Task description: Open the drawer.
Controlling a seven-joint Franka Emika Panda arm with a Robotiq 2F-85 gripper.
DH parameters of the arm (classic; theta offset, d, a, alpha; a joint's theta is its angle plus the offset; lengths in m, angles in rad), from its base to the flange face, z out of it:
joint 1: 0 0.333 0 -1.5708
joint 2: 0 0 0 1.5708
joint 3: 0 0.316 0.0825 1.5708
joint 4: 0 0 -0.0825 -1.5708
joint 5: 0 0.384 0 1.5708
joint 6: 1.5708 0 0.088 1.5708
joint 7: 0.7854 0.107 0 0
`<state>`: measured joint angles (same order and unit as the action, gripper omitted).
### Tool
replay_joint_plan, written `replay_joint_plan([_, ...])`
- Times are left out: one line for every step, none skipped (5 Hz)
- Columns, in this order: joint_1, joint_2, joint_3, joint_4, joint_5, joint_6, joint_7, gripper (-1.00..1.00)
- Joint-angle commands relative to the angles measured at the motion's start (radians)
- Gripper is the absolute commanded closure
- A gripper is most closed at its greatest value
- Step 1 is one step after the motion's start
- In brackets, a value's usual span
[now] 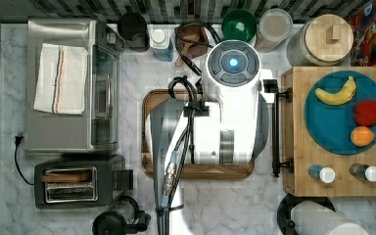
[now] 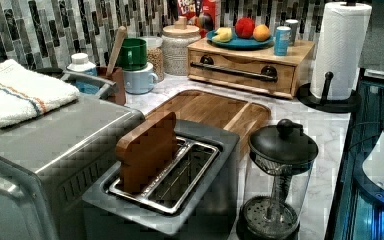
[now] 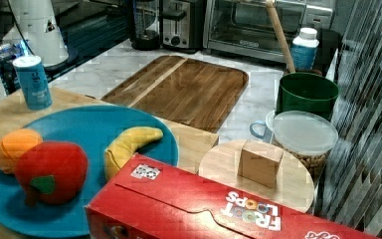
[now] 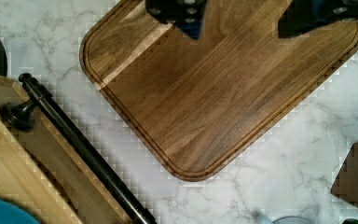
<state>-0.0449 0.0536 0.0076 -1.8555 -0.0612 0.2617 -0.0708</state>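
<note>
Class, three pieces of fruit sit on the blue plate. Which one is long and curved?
The yellow banana. On the blue plate, the red apple and the orange are both round.

A blue plate (image 3: 79,129) holds 3 fruits — banana (image 3: 127,147), apple (image 3: 49,172), orange (image 3: 15,147) — behind a red cereal box (image 3: 204,209).

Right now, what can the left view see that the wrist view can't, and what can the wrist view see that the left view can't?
The left view alone has the toaster, the paper towel roll and the fruit plate's banana. The wrist view alone has the gripper hanging open over the walnut tray. Both share that tray, the marble counter and the drawer, shut, with its black bar handle.
</note>
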Motion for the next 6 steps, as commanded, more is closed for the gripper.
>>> replay_joint_plan([-0.003,0.001,0.001,0.0,-0.001,0.002,-0.001,-1.0])
replay_joint_plan([-0.015,-0.014,0.004,-0.038,0.01,0.03,-0.086,-1.0])
replay_joint_plan([-0.028,-0.037,-0.002,-0.086,-0.005,0.047,-0.206,-1.0])
replay_joint_plan([-0.056,-0.046,-0.023,-0.119,0.024,0.045,-0.423,-1.0])
replay_joint_plan([-0.072,-0.056,-0.048,-0.129,-0.009,0.05,-0.567,-1.0])
replay_joint_plan([-0.102,-0.062,-0.057,-0.191,-0.012,0.106,-0.69,-1.0])
